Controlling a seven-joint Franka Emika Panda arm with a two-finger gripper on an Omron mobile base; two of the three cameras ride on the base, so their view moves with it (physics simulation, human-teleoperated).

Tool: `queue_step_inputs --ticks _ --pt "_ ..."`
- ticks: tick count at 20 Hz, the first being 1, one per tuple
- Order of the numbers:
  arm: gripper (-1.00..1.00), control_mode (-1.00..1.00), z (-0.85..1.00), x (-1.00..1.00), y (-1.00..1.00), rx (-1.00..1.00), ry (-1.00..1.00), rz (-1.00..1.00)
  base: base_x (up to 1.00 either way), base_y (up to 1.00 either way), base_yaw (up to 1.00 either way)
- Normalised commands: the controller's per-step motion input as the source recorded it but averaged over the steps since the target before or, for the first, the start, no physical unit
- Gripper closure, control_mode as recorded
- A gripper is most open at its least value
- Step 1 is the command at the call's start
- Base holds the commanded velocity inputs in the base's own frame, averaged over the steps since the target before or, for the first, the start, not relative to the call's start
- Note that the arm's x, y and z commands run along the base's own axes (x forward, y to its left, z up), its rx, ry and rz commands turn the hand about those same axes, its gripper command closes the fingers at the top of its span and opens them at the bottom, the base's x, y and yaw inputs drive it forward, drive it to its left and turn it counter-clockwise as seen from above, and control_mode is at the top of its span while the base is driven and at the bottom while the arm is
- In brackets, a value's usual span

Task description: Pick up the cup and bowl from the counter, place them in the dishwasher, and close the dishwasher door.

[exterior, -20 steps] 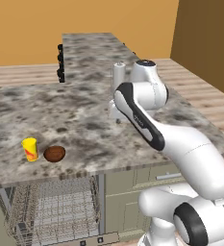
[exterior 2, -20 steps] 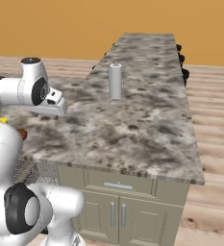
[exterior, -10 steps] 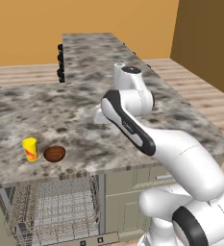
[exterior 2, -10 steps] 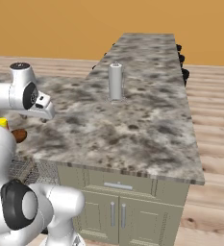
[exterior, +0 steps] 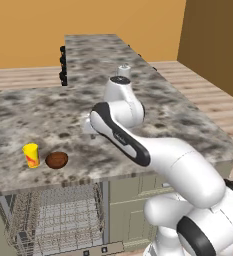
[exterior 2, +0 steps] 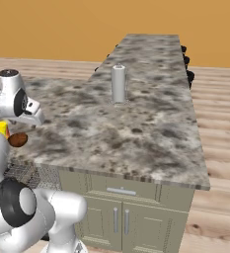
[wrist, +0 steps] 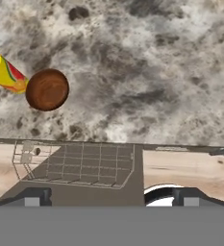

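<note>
Yellow tapered cup (exterior: 31,155) with the red-orange mark and the dark reddish-brown rounded bowl (exterior: 57,160) sit just beside each other at the near left edge of the mottled grey-brown granite counter (exterior: 188,125) in the left base view. Under them the dishwasher (exterior: 58,220) stands open, grey wire racks visible. White arm reaches out over the counter, hand well right of both items.

Right base view: cup (exterior 2: 1,128) and bowl (exterior 2: 18,140) peek out behind the arm at far left; tall grey capped cylinder (exterior 2: 118,84) stands mid-counter, well apart.

Hand view: bowl (wrist: 47,90) and cup (wrist: 6,74) upper left, nearly touching; the dishwasher door (wrist: 84,163) lies dropped open below the counter edge. Gripper (wrist: 108,198) fingers (wrist: 34,197) spread fully wide, holding and touching nothing.

Risk, my read: the items are so close that descending on one could knock the other. They're at the edge, so a nudge could send one over.
</note>
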Motion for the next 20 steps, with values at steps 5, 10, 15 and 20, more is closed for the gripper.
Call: queue_step_inputs --ticks 5,10,15,20 --pt "-1.0 -1.0 -0.11 0.09 0.51 0.01 0.0 0.0 0.0 0.0 0.0" --pt "-1.0 -1.0 -0.06 0.11 0.47 0.01 0.0 0.0 0.0 0.0 0.0" --pt "-1.0 -1.0 -0.02 0.11 0.43 0.01 0.0 0.0 0.0 0.0 0.0" --pt "-1.0 -1.0 -0.08 0.16 0.43 0.0 0.0 0.0 0.0 0.0 0.0"
